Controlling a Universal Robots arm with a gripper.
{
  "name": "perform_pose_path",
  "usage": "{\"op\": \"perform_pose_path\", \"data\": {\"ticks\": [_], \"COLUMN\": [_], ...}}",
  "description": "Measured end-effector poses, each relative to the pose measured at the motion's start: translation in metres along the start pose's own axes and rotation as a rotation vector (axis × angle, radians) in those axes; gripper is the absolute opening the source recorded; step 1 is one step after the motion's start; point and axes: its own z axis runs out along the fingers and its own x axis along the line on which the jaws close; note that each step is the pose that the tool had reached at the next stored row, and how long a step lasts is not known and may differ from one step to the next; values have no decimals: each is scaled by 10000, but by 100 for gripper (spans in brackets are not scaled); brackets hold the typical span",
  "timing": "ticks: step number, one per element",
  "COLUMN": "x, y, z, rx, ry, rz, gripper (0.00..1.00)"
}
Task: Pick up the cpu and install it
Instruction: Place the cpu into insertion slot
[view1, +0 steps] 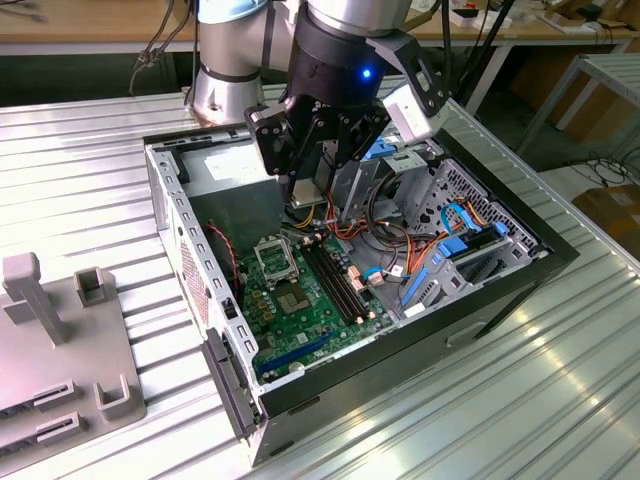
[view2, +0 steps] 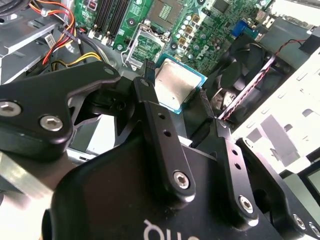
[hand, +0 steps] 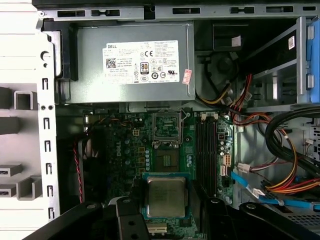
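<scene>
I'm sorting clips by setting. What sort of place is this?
Probably a robotics lab or workshop: an open PC case lies on a ribbed metal bench, a gripper holds the cpu inside it, and wooden desks stand behind.

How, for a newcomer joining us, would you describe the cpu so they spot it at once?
Look inside the open computer case, above its green board. Between the fingertips of the black gripper sits the cpu: a small flat square with a plain silver top, unlike the hollow metal socket frame.
</scene>
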Motion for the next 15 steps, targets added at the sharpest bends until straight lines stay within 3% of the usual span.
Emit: {"op": "perform_pose_path", "data": {"ticks": [15], "x": [-1], "y": [-24], "z": [39], "rx": [3], "ry": [2], "rz": [-50], "gripper": [47]}}
